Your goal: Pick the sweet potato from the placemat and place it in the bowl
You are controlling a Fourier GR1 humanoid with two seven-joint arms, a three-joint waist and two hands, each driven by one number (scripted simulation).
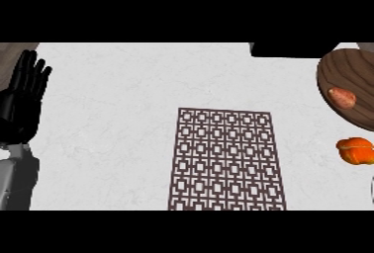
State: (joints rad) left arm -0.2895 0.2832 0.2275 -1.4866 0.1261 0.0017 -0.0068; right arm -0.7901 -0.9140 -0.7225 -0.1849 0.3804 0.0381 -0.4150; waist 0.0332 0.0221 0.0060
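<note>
Bright, even light all over the white tabletop (116,148). No glare. Almost no shadows, only a thin dark edge beside the black robot hand (25,94) at the left of the frame. Soft blur on everything.

Desk (146,89): white, matt, faint marble-like veining. Placemat (227,160), lower centre: dark brown lattice, flat, matt, looks woven or cut-out. Bowl (349,89), upper right: wood grain, dark brown, smooth satin finish. Sweet potato (342,98) in it: reddish, mottled, dull skin. Orange object (355,150) at right edge: slightly glossy. Left hand (22,96), upper left: black, matt plastic look; forearm (16,178) grey, smooth.
</note>
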